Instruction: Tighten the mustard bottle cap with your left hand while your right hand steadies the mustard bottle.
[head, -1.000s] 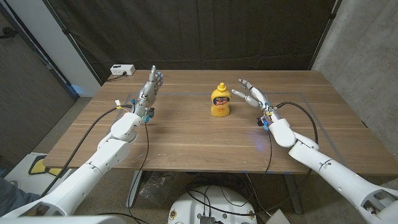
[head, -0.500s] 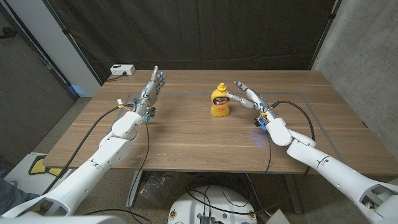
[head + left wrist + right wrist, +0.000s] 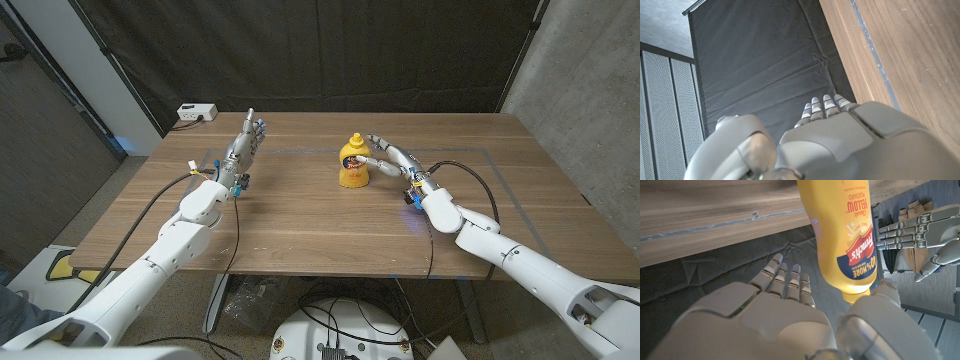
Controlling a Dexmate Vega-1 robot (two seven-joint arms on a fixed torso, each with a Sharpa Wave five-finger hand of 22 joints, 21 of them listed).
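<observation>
A yellow mustard bottle (image 3: pixel 354 165) with a yellow cap stands upright at the table's middle back. My right hand (image 3: pixel 393 160) is right beside it, fingers spread. One finger reaches towards the cap and another lies against the bottle's right side. In the right wrist view the bottle (image 3: pixel 845 235) stands between the thumb (image 3: pixel 880 312) and the fingers (image 3: pixel 787 280), with no firm grip showing. My left hand (image 3: pixel 243 146) points level towards the back with straight fingers, well to the left of the bottle, holding nothing. It also shows past the bottle in the right wrist view (image 3: pixel 912 232).
A white power strip (image 3: pixel 197 112) sits at the table's back left corner. Thin tape lines (image 3: pixel 300 150) mark a rectangle on the wooden top. Cables hang from both wrists. A black curtain (image 3: pixel 320 50) closes off the back and a concrete wall stands at the right.
My right hand has moved left, from a short way off the bottle to right against it, its fingers now on either side. The left hand has barely shifted.
</observation>
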